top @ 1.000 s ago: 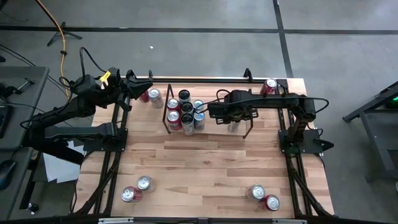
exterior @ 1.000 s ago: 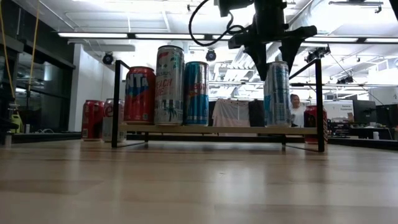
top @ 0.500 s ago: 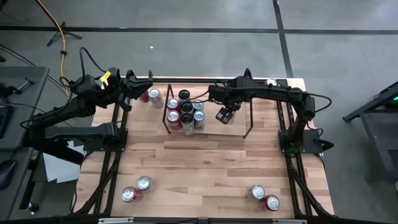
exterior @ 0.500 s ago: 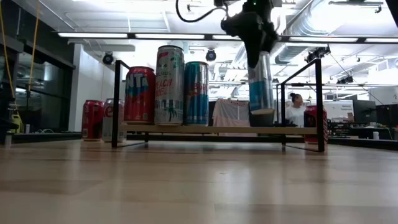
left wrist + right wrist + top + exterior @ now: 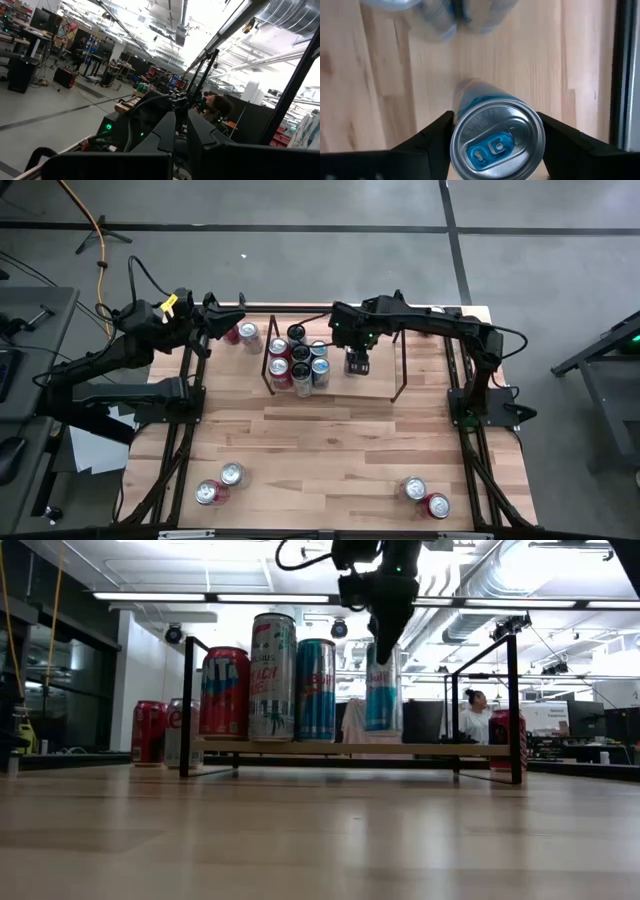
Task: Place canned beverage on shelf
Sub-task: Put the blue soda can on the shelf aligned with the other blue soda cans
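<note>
Blue-and-silver can (image 5: pixel 383 688) is upright over the shelf (image 5: pixel 455 749), its base slightly above the wooden top just right of the cluster of standing cans (image 5: pixel 265 680). Your right gripper (image 5: pixel 357 352) grasps its upper part, one finger (image 5: pixel 427 135) on each side of the rim. Your left gripper (image 5: pixel 181 131) is clenched, empty, raised at the table's far left corner beside two cans (image 5: pixel 242 333).

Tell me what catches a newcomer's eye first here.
The right pincer grips a blue can from above over the shelf, beside the cans already lined up there. Spare cans sit at the table's corners, and the left pincer waits shut at the back left.
</note>
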Robot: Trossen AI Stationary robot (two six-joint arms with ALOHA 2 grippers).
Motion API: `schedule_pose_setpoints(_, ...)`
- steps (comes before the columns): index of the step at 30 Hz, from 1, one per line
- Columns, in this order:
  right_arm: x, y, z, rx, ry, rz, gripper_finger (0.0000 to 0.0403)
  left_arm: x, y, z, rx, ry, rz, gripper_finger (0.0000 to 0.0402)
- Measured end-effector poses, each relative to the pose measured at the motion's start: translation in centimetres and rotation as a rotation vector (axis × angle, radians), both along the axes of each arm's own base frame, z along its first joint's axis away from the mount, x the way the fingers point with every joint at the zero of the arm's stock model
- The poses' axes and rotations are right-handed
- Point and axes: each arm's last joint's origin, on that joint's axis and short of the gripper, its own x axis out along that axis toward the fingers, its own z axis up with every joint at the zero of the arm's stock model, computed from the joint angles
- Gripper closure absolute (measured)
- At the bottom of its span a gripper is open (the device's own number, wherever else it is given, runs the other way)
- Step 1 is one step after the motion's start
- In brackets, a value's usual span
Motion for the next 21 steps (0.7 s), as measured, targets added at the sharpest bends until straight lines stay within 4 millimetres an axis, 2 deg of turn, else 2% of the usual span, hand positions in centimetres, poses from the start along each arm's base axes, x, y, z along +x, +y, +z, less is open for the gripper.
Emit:
schedule_pose_setpoints(3,0.19,-0.12,-0.8,0.01,0.044,0.082,0.0166,0.01,0.02,0.0,-0.003,0.0,0.006,0.0398)
schedule_pose_setpoints(9,0.52,-0.18,-1.04,0.003,0.04,0.14,0.016,0.0,0.02,0.03,-0.002,-0.004,0.009,0.0398)
schedule_pose_setpoints(21,0.59,0.2,-1.08,-0.004,0.047,0.145,0.0157,-0.01,0.03,0.04,-0.002,-0.005,0.01,0.0398)
